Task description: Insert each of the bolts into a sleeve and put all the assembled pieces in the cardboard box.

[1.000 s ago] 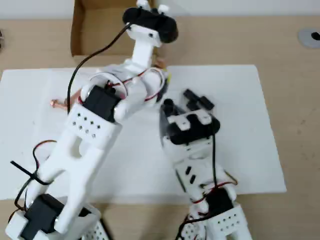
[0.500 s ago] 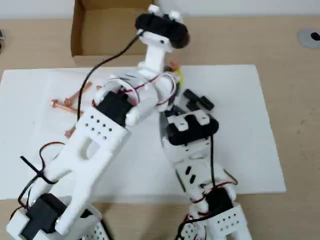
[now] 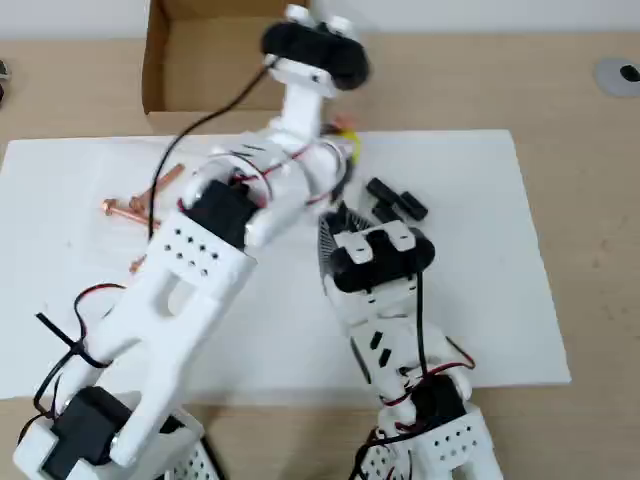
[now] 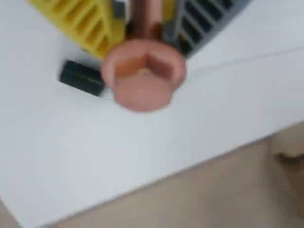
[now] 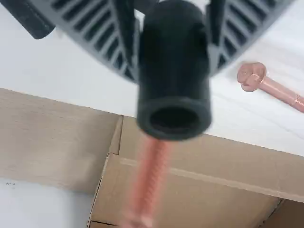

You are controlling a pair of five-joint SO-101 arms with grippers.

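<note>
Lying at the left of the white sheet, loose bolts sit near the cardboard box. The left pincer grips a copper bolt: its wrist view gives the hex head close up, the high view just a copper speck. The right pincer clamps a black sleeve, whose open mouth its wrist view faces. Spare sleeves lie further right, seen from above.

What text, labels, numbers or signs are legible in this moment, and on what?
None can be read.
The cardboard box, white sheet, bolts and black sleeves show no print.
A tiny dark speck in the right wrist view is too small to read.
</note>
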